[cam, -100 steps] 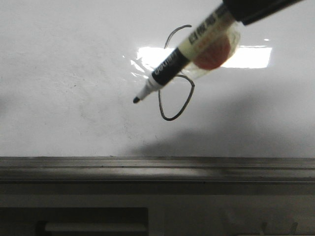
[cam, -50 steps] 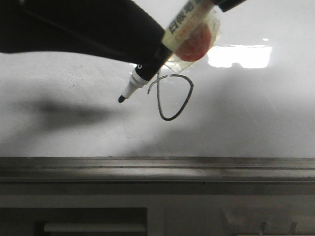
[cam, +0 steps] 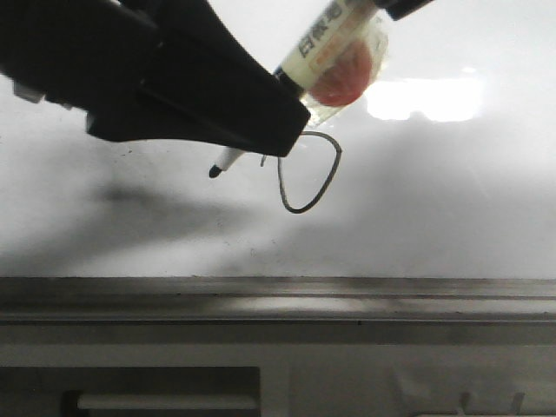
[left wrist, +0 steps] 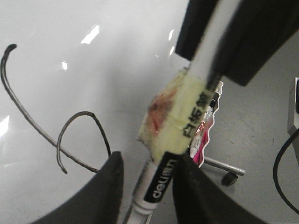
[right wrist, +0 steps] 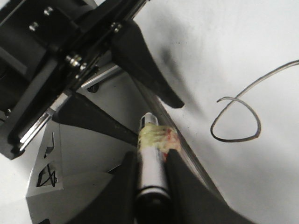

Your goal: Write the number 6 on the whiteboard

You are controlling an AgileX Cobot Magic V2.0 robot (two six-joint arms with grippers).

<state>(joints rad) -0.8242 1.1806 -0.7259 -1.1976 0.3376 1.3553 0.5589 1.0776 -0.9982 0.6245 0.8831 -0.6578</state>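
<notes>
The whiteboard fills the front view. The number 6 is a thin dark line with a pointed loop; my left arm hides its stem in that view. The stem and part of the loop show in the left wrist view, and the loop in the right wrist view. My right gripper is shut on the rear of a marker with a yellow label. The bare tip hangs left of the loop. My left gripper is open, its fingers either side of the marker's black collar, with a gap on one side.
A grey metal rail runs along the board's near edge, with a grey frame below it. Glare patches lie on the board behind the marker. A metal bar with a black end and a dark cable show beyond the board.
My left gripper came in from the left and now straddles the marker's front end. The marker first shifted left and up, then held nearly still.
</notes>
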